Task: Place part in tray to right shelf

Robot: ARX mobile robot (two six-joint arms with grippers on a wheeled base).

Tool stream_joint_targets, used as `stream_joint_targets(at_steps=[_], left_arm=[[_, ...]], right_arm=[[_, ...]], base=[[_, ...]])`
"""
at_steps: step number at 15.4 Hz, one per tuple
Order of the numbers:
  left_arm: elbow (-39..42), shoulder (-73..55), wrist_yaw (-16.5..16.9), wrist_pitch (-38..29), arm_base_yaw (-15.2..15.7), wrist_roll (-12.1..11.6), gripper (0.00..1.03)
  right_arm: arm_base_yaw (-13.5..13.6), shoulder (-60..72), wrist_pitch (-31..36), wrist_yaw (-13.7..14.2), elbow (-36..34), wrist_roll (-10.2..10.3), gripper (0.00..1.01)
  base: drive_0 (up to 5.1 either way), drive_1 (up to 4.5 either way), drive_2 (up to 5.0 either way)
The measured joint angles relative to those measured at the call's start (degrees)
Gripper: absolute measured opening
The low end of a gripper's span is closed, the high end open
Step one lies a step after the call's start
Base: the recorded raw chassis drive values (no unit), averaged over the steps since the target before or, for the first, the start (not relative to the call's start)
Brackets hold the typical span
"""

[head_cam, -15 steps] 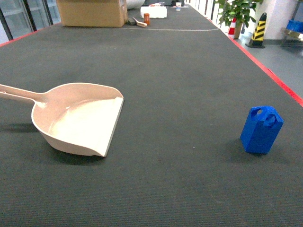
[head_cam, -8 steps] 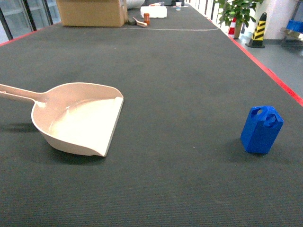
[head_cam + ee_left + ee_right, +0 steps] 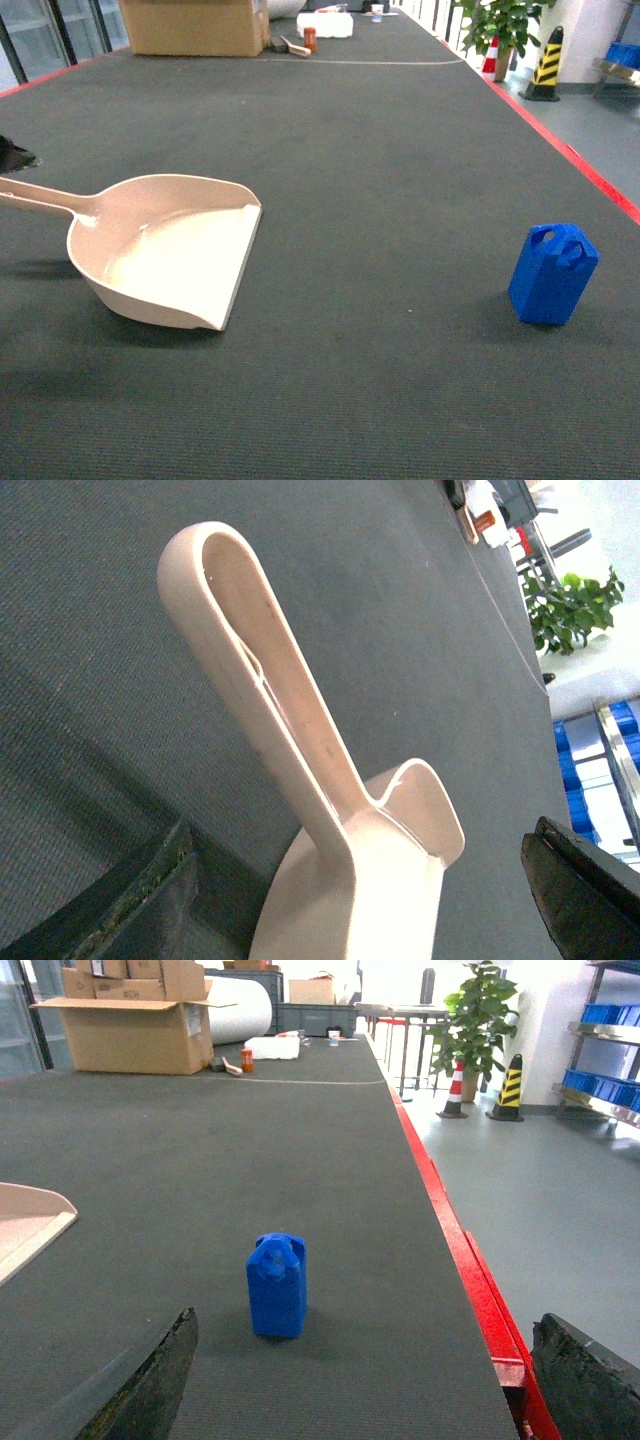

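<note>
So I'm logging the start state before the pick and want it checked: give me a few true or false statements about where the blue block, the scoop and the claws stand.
1. The small bright-blue jerrycan-shaped plastic block stands upright on the dark mat. True.
2. The block lies inside the beige glossy plastic dustpan-shaped scoop. False: it stands apart, far to the scoop's right; the scoop holds nothing.
3. The right claw is shut on the block. False: its fingers are spread wide, the block ahead between them, untouched.
4. The left claw is open near the scoop's long handle. True.
5. The scoop's handle points toward the block. False: it points left, away.
</note>
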State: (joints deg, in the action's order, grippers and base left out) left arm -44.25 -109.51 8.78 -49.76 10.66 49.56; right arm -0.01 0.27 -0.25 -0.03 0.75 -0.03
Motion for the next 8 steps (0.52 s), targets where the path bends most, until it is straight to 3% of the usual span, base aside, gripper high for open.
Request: stream_joint_targets(at_steps=[4,6,7,8], left_arm=[[-9.5,-8.2,0.3,2.8,1.3,-0.4,0.98],[-12.3,-10.1,1.1,3.7,1.4,0.6,0.98],[-13.7,-11.0,1.1,3.6,1.0,1.3,0.95],[-15.0,-12.5,2.3,2.0,0.8,2.3,0.81]], right_arm=[[0.0,0.0,0.0,0.0,0.0,0.0,0.98],[0.0,0.0,0.0,0.0,0.0,0.0,0.98],[0.0,0.0,0.0,0.0,0.0,0.0,0.98],[0.0,0.0,0.0,0.0,0.0,0.0,0.98]], base=[[0.0,0.00,0.0],[0.0,0.00,0.0],[0.0,0.00,0.0],[0.0,0.00,0.0]])
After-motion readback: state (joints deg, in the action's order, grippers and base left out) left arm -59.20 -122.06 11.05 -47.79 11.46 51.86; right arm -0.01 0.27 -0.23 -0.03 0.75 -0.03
